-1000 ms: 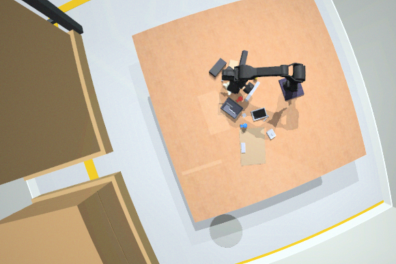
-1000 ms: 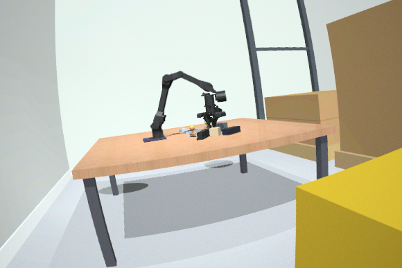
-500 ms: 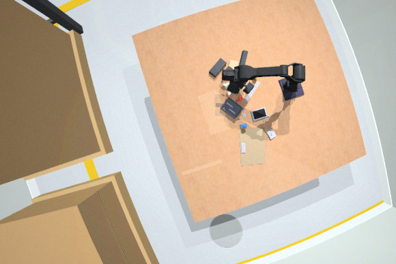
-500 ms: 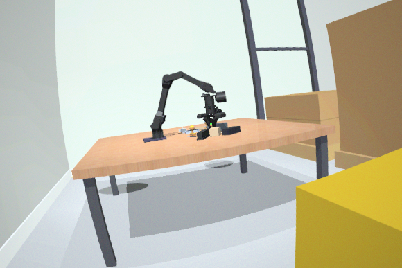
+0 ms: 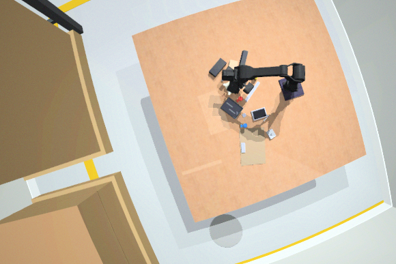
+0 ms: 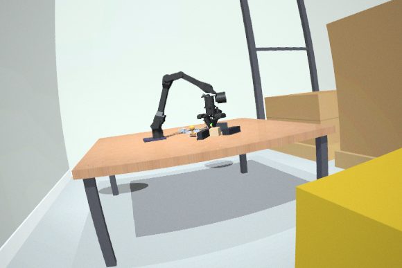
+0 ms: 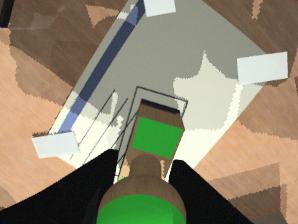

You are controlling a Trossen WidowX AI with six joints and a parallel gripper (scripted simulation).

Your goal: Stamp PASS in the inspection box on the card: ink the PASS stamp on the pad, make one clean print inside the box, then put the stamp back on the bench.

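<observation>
My gripper [image 5: 233,90] [image 6: 211,126] [image 7: 144,164] is shut on the green-topped wooden stamp [image 6: 211,124] [image 7: 157,136], around its neck. The stamp is upright, over the box outline [image 7: 162,94] on the card [image 7: 215,30]. The box's far edge shows beyond the stamp base; its near part is hidden. Whether the base touches the card cannot be told. White tabs hold the card, which has a blue stripe and thin lines. No print shows in the visible part of the box. A white-framed dark pad [image 5: 259,114], apparently the ink pad, lies apart from the gripper.
Dark blocks [image 5: 218,67] [image 5: 243,58] and a beige block [image 5: 233,64] [image 6: 215,131] stand near the gripper. A red item [image 5: 239,99], a dark tray-like item [image 5: 231,108], a blue item [image 5: 243,125] and a tan sheet [image 5: 252,155] lie toward the lower side in the top view.
</observation>
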